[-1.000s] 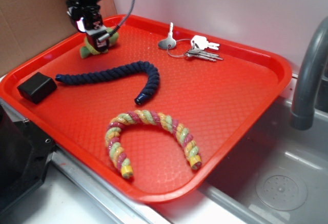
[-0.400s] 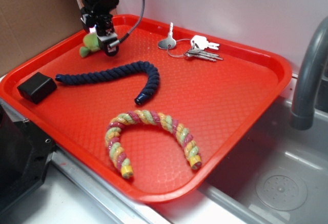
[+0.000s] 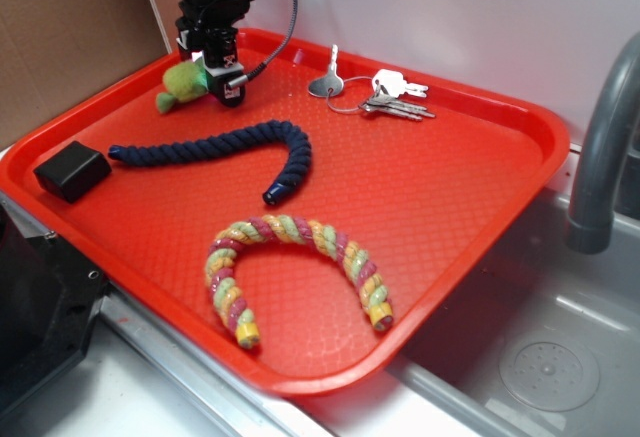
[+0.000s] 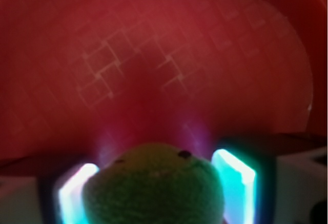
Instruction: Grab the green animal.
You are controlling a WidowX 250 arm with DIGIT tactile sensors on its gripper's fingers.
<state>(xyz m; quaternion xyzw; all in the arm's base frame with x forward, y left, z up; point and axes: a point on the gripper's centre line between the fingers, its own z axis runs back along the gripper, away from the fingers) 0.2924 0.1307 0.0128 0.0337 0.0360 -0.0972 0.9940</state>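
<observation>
The green animal [image 3: 178, 81] is a small plush turtle lying at the far left corner of the red tray [image 3: 450, 187]. My gripper [image 3: 218, 83] stands low over the tray, right against the turtle's right side. In the wrist view the turtle's green head [image 4: 154, 183] fills the gap between my two glowing fingertips [image 4: 234, 180], one on each side. The jaws stand wide around it and do not visibly squeeze it.
A dark blue rope [image 3: 230, 147] lies just in front of the turtle. A multicoloured twisted rope toy [image 3: 290, 257] lies nearer the front. Keys [image 3: 385, 95] are at the back, a black box [image 3: 70, 170] at the left. A cardboard wall [image 3: 60, 37] and a sink faucet [image 3: 600, 157] flank the tray.
My gripper has shifted right and down toward the tray, uncovering more of the turtle on its left. The turtle has stayed in place on the tray.
</observation>
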